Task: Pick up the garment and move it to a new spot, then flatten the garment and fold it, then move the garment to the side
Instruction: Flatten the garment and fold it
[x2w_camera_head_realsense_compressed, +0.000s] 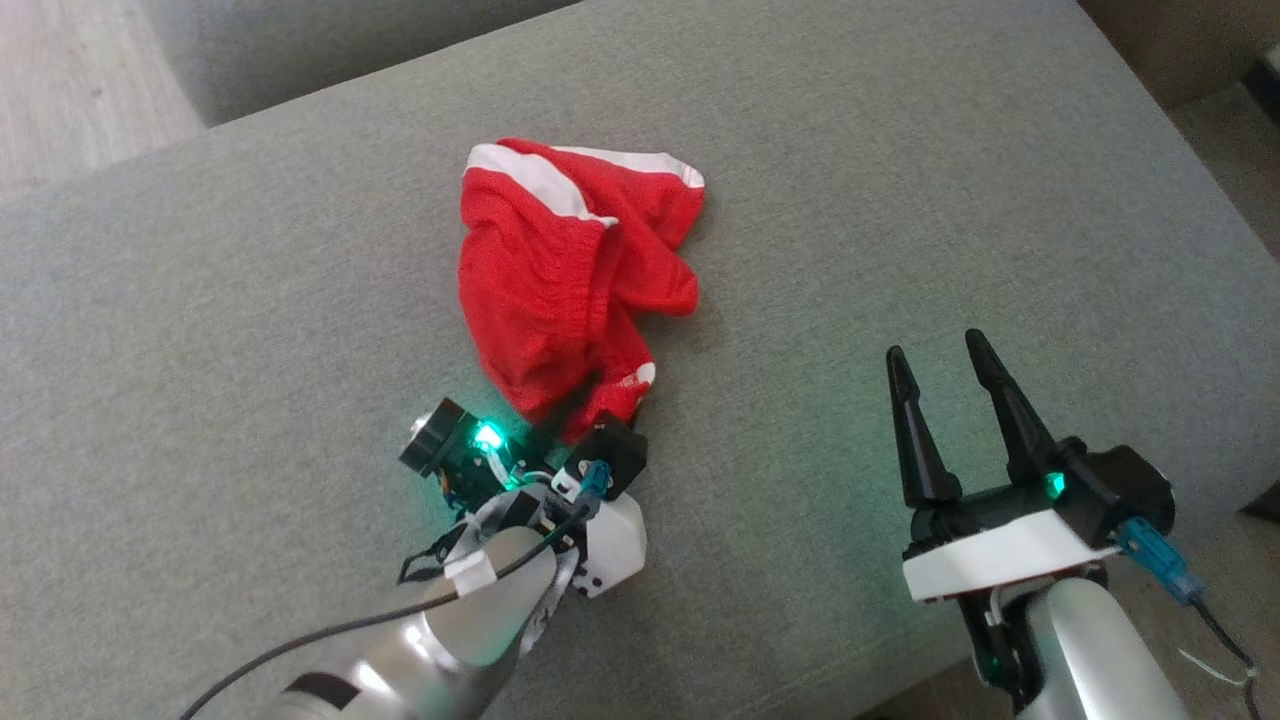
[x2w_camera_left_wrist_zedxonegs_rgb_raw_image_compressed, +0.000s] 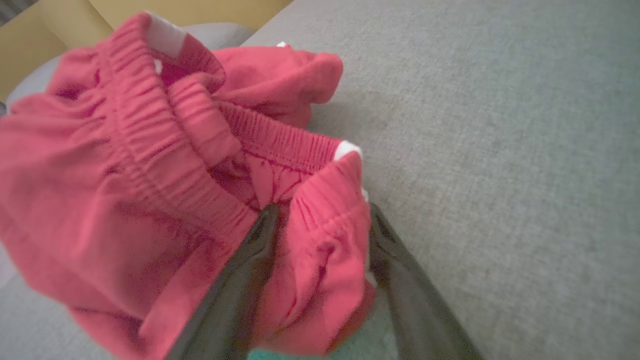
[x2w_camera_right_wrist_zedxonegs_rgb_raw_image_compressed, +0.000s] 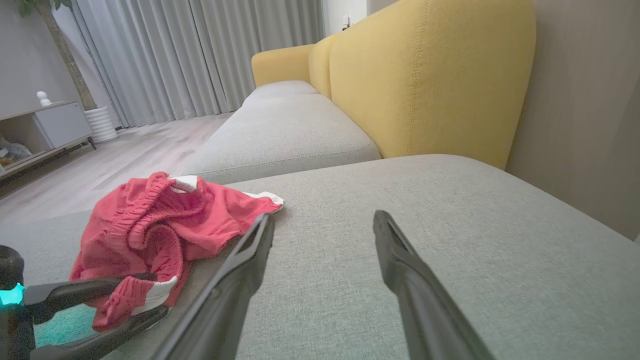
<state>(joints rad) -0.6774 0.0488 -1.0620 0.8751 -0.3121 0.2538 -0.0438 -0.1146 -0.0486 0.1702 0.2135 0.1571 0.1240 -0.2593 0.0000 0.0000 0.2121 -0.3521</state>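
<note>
In the middle of the grey sofa seat (x2w_camera_head_realsense_compressed: 900, 150), the red garment (x2w_camera_head_realsense_compressed: 560, 270) is lying bunched up. Your left jaws are sitting around one fold; I can't tell if they're pinching. Your right jaws are gaping, empty. You're doing the pickup step: squeeze, then lift.

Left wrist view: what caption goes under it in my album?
The left claw has a fold of the red shorts between its dark fingers, on the grey cushion.

Head cam looks down from above on grey sofa seat (x2w_camera_head_realsense_compressed: 200, 300), furthest off. L wrist cam v. close, facing along L fingers (x2w_camera_left_wrist_zedxonegs_rgb_raw_image_compressed: 240, 290) into garment (x2w_camera_left_wrist_zedxonegs_rgb_raw_image_compressed: 125, 175). R wrist cam low, facing along R fingers (x2w_camera_right_wrist_zedxonegs_rgb_raw_image_compressed: 245, 270) twd yellow backrest (x2w_camera_right_wrist_zedxonegs_rgb_raw_image_compressed: 425, 75); all share garment, left of R fingers.
</note>
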